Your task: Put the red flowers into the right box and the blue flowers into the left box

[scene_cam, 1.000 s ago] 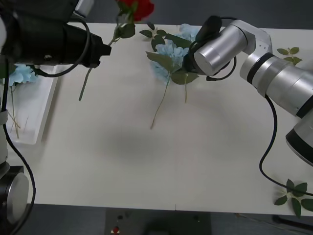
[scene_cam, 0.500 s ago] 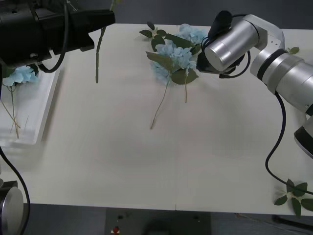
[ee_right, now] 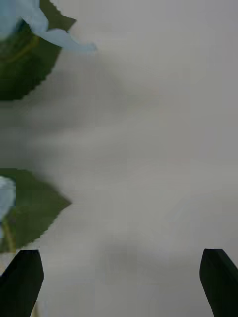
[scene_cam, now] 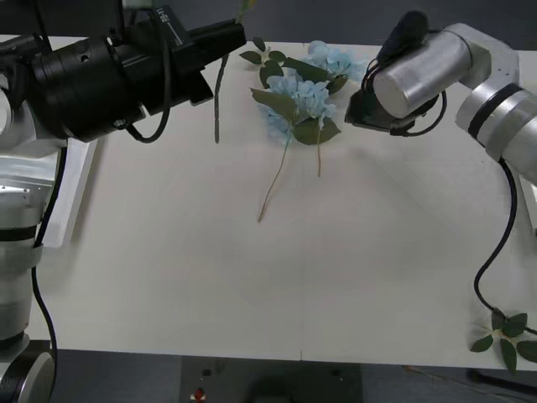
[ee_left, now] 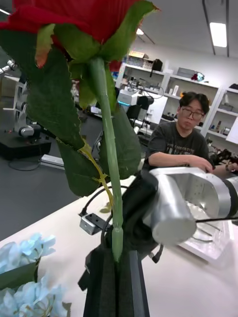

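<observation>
Closed tight, the jaws of the black left gripper (ee_left: 116, 277) pinch the thin green stem of an artificial red rose (ee_left: 74, 20), held above the white table's (scene_cam: 252, 277) far edge, stem hanging down. The right gripper (ee_right: 119, 282) hovers with fingers (ee_right: 22, 280) spread wide, just beside the pale sky-blue hydrangea clusters (scene_cam: 302, 96) lying on the table.
</observation>
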Robot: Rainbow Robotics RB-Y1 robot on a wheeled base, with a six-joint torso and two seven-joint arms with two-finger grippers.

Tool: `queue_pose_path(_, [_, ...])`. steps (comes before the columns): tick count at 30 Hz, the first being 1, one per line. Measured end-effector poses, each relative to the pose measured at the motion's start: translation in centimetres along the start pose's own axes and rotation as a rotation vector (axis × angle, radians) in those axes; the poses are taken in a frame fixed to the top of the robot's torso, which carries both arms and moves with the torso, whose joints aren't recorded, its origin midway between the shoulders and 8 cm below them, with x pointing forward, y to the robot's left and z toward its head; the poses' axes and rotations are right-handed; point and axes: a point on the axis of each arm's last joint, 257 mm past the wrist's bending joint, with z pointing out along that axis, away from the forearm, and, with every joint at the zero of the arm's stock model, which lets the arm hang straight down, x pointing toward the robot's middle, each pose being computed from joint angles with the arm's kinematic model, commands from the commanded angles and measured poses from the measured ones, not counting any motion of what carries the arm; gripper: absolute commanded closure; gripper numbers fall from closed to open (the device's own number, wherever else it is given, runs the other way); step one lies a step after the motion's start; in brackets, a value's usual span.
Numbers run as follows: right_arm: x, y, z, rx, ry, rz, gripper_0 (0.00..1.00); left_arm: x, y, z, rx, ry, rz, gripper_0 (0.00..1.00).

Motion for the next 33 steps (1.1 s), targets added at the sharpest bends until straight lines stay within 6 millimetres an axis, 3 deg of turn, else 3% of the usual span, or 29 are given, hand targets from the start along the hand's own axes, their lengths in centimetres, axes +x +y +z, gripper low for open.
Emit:
queue_pose_path(5, [-2.6, -0.8, -6.4, -0.133, 0.043, -0.037, 0.08, -0.2, -0.3, 0.2, 0.007, -0.011, -0.009, 1.0])
queue_pose_path(9, [-4.5, -2.9, -11.9, -0.215, 0.046, -0.153, 0.08, -0.2, -0.3, 0.2, 0.007, -0.011, -0.009, 1.0])
queue_pose_path(13, [-5.1, -4.8, -16.6, -0.299, 0.046, -0.25, 0.08, -0.2, -0.3, 0.2, 0.007, -0.011, -0.009, 1.0])
queue_pose_path(17, [-4.7, -7.3, -19.8, -0.35, 0.034, -0.541, 0.08, -0.2, -0.3, 0.2, 0.008, -0.011, -0.009, 1.0])
queue_pose_path(19, [-4.6, -7.6, -21.1, -0.394, 0.007, -0.701, 0.08, -0.2, -0.3, 0.2, 0.008, -0.011, -0.009, 1.0])
queue_pose_path(22, [-3.8, -6.5, -22.1, -0.508, -0.03, -0.767, 0.08, -0.2, -0.3, 0.2, 0.008, -0.011, -0.009, 1.0])
queue_pose_path(25, [-2.7, -3.1, -23.5, -0.794, -0.129, -0.645, 0.04, -0.2, -0.3, 0.2, 0.008, -0.011, -0.009, 1.0])
queue_pose_path(28, [0.2, -3.8, -21.5, -0.879, -0.217, -0.732, 0.0, -0.2, -0.3, 0.2, 0.008, -0.011, -0.009, 1.0])
queue_pose_path(31, [2.7, -3.7, -20.2, -0.988, -0.22, -0.539, 0.0, -0.1, -0.4, 0.2, 0.009, -0.01, -0.009, 1.0])
queue_pose_path(33, [4.3, -3.9, -18.3, -0.991, -0.21, -0.46, 0.0, -0.1, -0.5, 0.3, 0.012, -0.008, -0.01, 1.0])
